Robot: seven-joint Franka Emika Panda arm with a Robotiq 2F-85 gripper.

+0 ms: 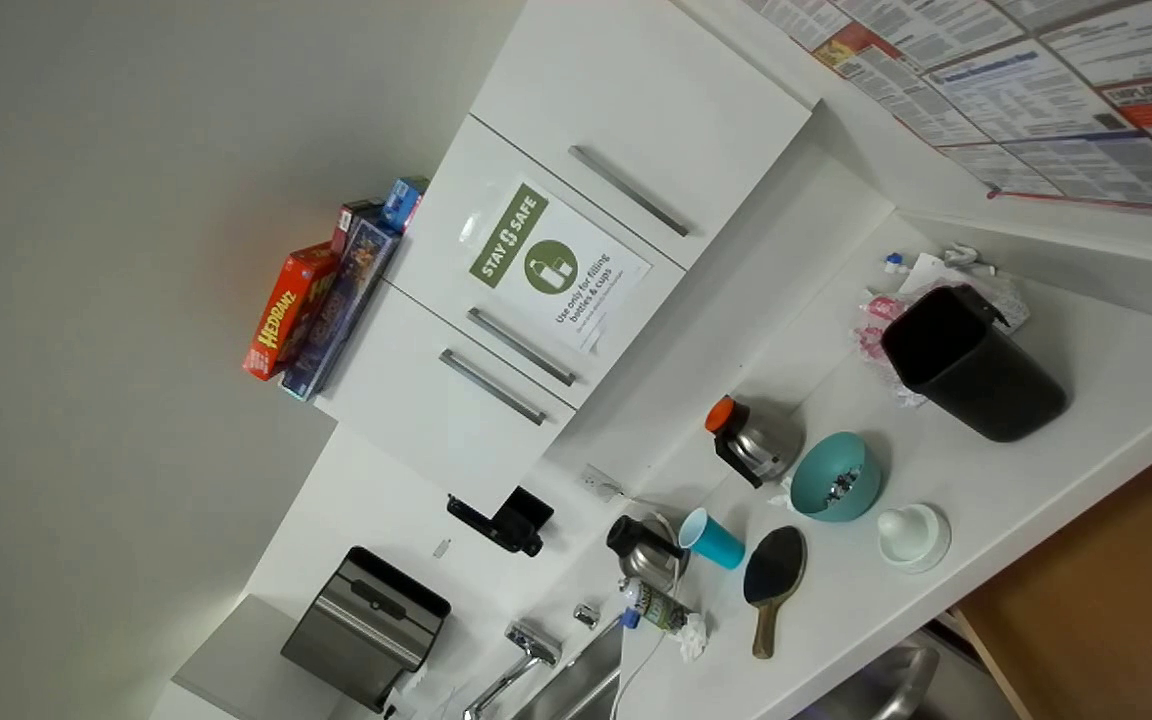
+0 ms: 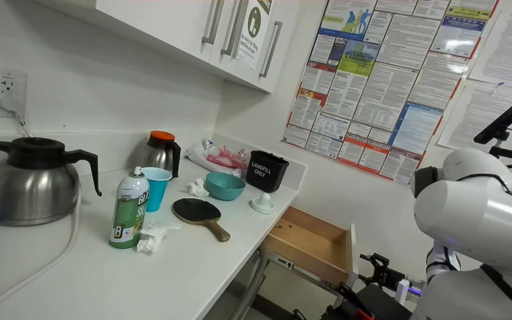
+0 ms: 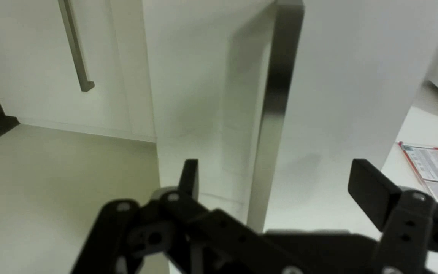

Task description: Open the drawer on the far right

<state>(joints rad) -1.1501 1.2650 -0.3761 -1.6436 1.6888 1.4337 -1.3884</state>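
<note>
- White wall (image 2: 362, 195) hung with printed notices (image 2: 362, 98) closes off the white counter (image 2: 185, 275) at its far short edge.
- Black two-fingered gripper (image 3: 274, 179), in the wrist view: jaws wide apart, one to each side of the slim silver bar handle (image 3: 273, 121), space showing on both sides.
- Flat white drawer front (image 3: 337, 76) carries that bar; in an exterior view, the brown wood-toned drawer (image 2: 314, 235) juts out past the counter's front edge, near the corner by the notices.
- White robot arm (image 2: 474, 213) looms beyond that front edge.
- At the same corner I see a black plastic bin (image 2: 267, 171), a round teal bowl (image 2: 225, 186) near it.
- Nearer the front edge: small white knobbed dish (image 2: 263, 206), black wooden-handled paddle (image 2: 196, 210).
- Toward the back edge: orange-lidded steel jug (image 2: 156, 155).
</note>
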